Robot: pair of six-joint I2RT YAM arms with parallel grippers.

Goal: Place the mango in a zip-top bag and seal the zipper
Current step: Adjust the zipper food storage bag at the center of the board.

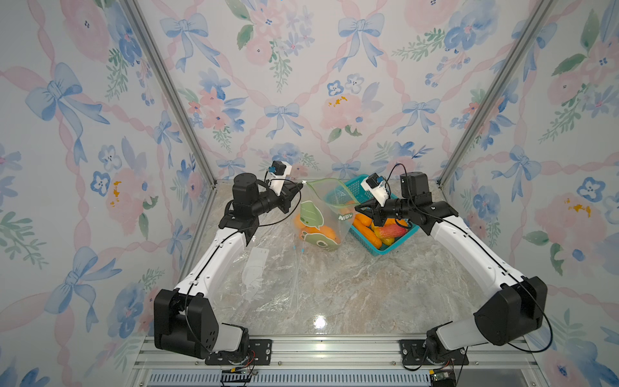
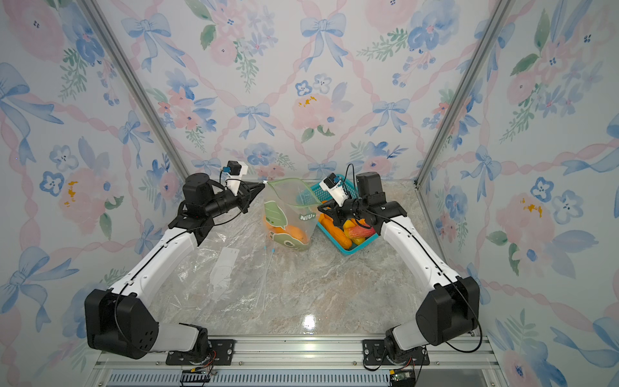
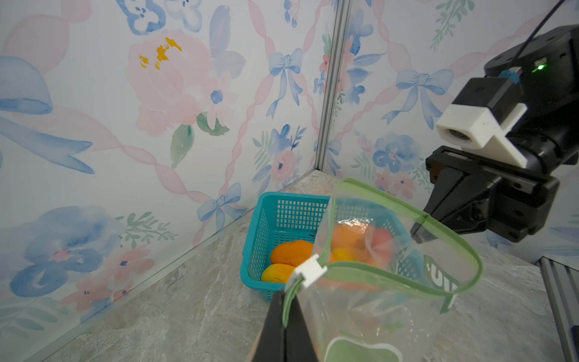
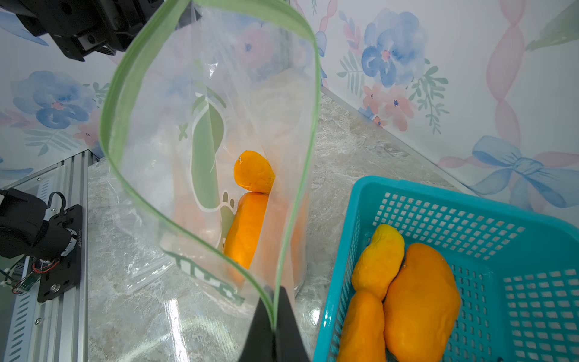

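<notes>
Two grips: left pincer [image 1: 301,184], right pincer [image 1: 357,205] clamp bag [image 1: 330,209] rim; mango [image 4: 247,225] lengthwise along bottom.

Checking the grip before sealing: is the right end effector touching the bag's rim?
Touching. Right wrist view: the right end effector pinches the bag's green rim.

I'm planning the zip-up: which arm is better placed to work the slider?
Likely the left: the left gripper pinches the bag right beside the white slider, while the right gripper is shut on the far end, apart from it.
</notes>
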